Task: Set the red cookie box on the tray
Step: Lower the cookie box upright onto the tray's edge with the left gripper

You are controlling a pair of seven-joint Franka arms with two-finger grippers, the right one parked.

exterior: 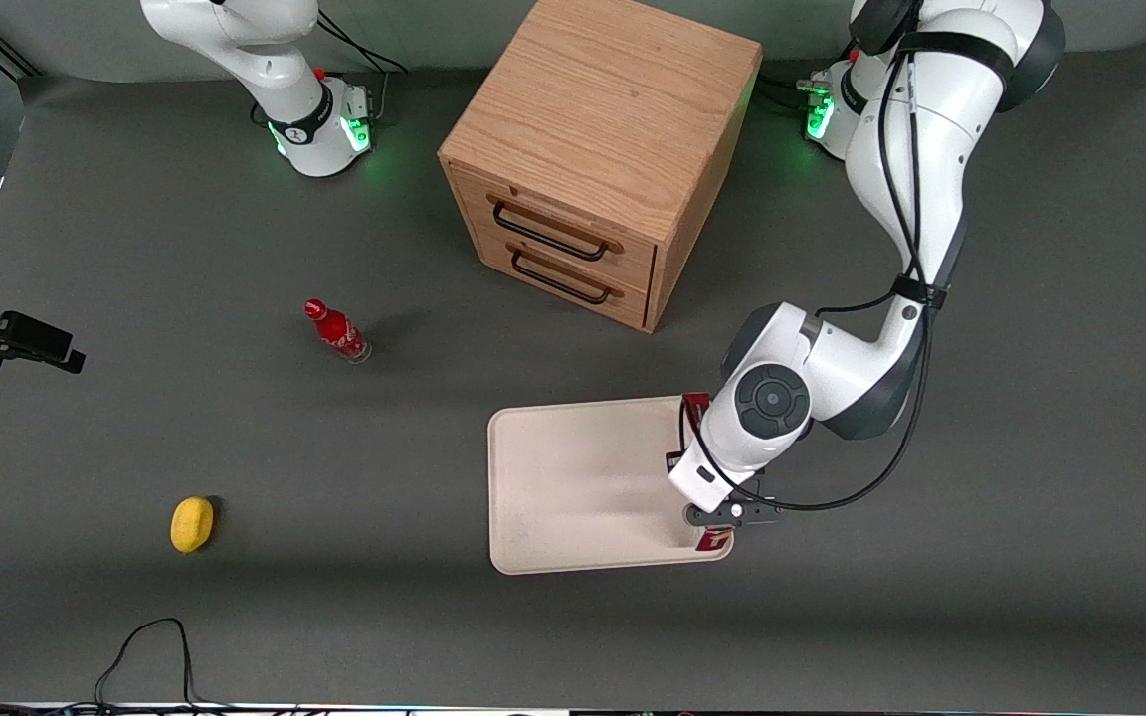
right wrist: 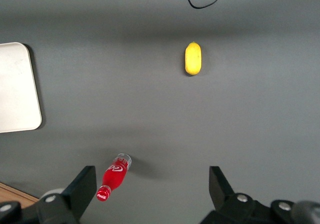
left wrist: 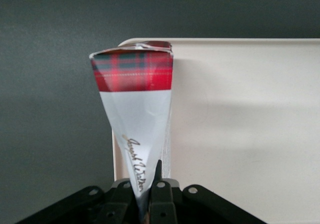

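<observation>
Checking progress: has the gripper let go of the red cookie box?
No: the gripper is shut on the red cookie box, held at the tray edge.

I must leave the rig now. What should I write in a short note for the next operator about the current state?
Gripper: shut on the red cookie box, at the edge of the tray toward the working arm's end of the table.
Box: held on edge along that rim, not lying flat.
Tray: nearer the front camera than the wooden cabinet.
Done: box picked up and brought to the tray.
Left: lay the box on the tray, open the gripper, withdraw the arm.
Not part of the job: red bottle, yellow object.
</observation>
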